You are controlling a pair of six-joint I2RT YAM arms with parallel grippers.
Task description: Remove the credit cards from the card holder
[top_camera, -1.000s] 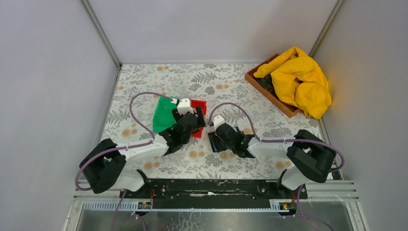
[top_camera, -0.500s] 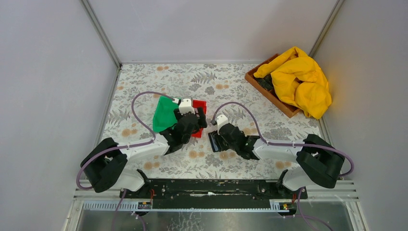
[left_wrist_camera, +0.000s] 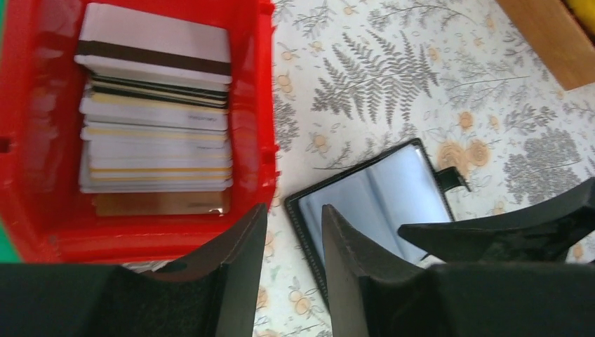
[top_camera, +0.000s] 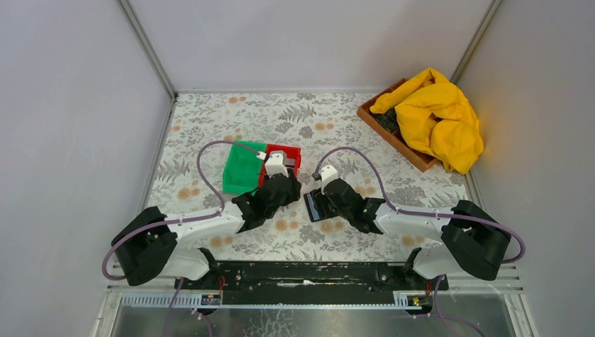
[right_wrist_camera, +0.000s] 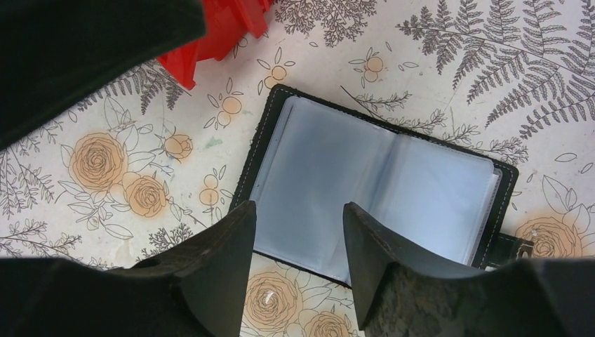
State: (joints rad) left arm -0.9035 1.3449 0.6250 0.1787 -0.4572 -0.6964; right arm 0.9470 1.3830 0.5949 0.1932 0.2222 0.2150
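Lying spread under the right gripper [right_wrist_camera: 298, 210], jaws wide and empty, the card holder [right_wrist_camera: 372, 175] bared its sleeves for access; credit cards [left_wrist_camera: 158, 126] sat collected in a red bin [left_wrist_camera: 252, 105] beyond the left gripper [left_wrist_camera: 293, 210], jaws narrowly parted, empty

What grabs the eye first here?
The bright yellow crumpled cloth heaped over a wooden tray in the far right corner. Then, mid-table, the red plastic bin holding a stack of flat plastic credit cards, and beside it the black bifold card holder lying open, its visible sleeves looking empty.
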